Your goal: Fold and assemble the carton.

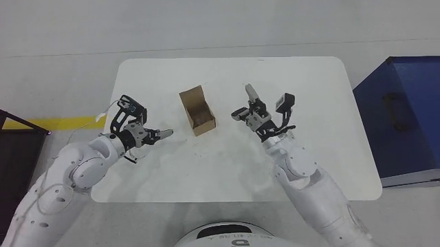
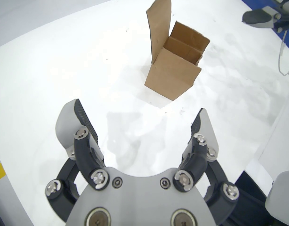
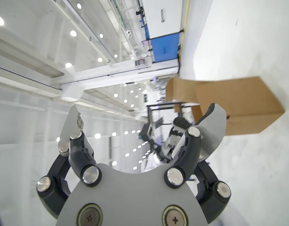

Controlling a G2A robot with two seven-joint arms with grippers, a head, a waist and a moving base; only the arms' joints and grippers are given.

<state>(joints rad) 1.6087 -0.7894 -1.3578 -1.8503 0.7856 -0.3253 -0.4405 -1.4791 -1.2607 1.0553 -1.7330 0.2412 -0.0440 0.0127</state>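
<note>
A small brown carton (image 1: 198,111) stands upright in the middle of the white table (image 1: 309,82), its top open and one tall flap (image 2: 161,22) sticking up. The carton (image 2: 175,71) shows its inner folded bottom from the left wrist view. My left gripper (image 1: 162,135) hovers to the carton's left, open with nothing between its fingers (image 2: 83,121). My right gripper (image 1: 244,102) sits to the carton's right, open and empty, turned on its side. The carton (image 3: 238,104) lies just beyond one right fingertip (image 3: 211,118), apart from it.
A blue bin (image 1: 402,120) stands off the table's right side. A dark object (image 1: 14,157) sits at the left edge beside yellow floor tape (image 1: 62,122). Bare table surface surrounds the carton on all sides.
</note>
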